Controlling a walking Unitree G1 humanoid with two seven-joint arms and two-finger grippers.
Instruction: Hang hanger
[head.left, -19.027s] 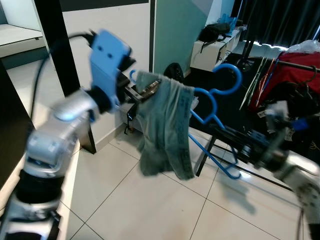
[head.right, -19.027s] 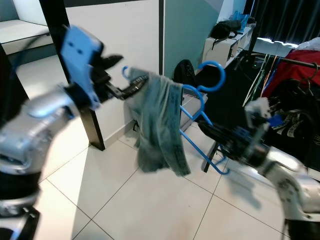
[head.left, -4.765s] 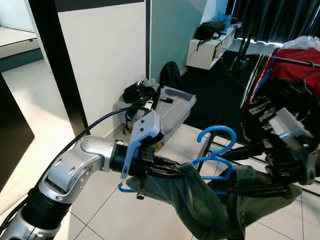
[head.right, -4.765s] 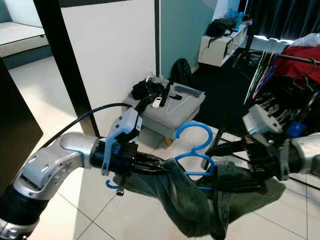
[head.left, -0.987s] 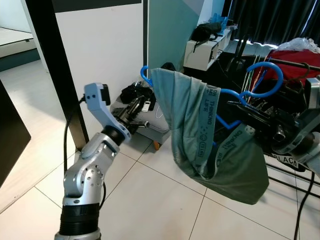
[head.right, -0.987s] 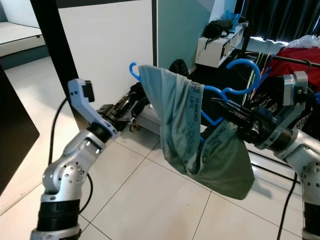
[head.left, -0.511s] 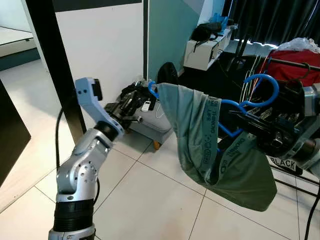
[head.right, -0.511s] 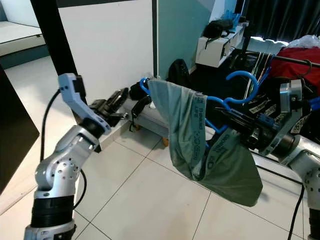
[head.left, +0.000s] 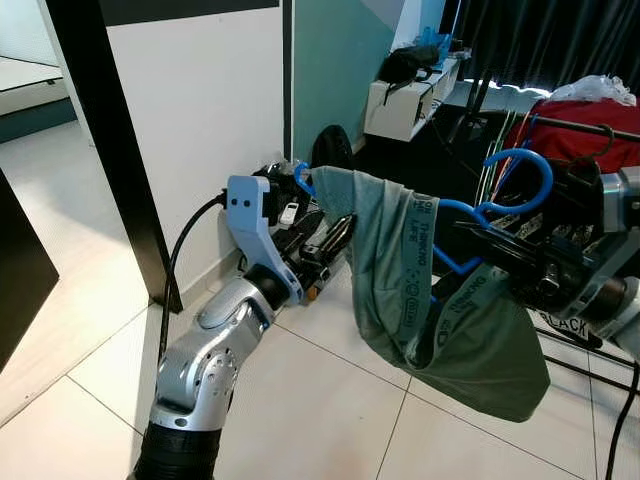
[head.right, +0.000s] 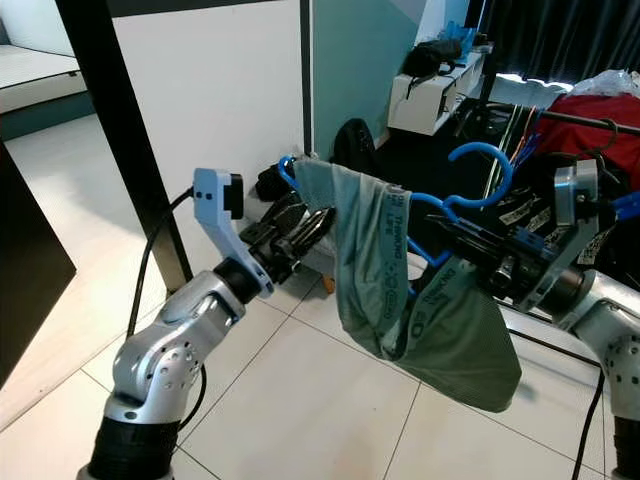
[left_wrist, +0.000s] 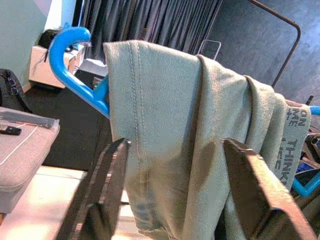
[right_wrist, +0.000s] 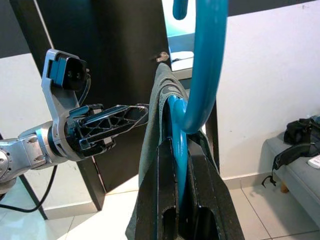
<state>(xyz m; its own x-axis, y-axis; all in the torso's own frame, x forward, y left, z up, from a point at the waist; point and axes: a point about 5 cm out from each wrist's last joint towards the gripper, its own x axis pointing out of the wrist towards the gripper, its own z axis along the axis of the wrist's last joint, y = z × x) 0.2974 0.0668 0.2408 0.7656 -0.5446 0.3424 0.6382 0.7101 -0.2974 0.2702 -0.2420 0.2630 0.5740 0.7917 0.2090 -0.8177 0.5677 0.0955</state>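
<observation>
1. From my head's left eye, my right gripper (head.left: 470, 237) was raised at my right side, its two black fingers pressed together on the neck of the blue hanger (head.left: 505, 185). The hook curled upward above the fingers, close in front of the clothes rack (head.left: 590, 128) with its red garment (head.left: 585, 150). A grey-green garment (head.left: 430, 300) with printed bands was draped over the hanger's arm and sagged in a pouch below it, clear of the tiled floor (head.left: 320, 400).

2. In the right eye, my left gripper (head.right: 312, 228) reached forward and up from my left, its fingers spread, pointing at the draped cloth just beside the hanger's curled blue end (head.right: 287, 168). I could not tell whether it touched the fabric. Behind it stood a white wall panel (head.right: 240, 100) with a black post (head.right: 120, 130), and a low grey stool (head.right: 300, 255) with small items on it.

3. In my left wrist view, my two fingers (left_wrist: 107, 185) stood wide apart, holding nothing, with the folded grey-green garment hanging between and beyond them. The hanger's blue end (left_wrist: 70, 55) rose beside the cloth's edge.

4. In my right wrist view, my fingers (right_wrist: 200, 195) were clamped on the hanger's blue stem (right_wrist: 177, 145), its hook (right_wrist: 205, 60) rising straight above. The garment's edge (right_wrist: 155, 125) hung behind the stem, and my left arm (right_wrist: 75, 130) faced it, fingers parted.
</observation>
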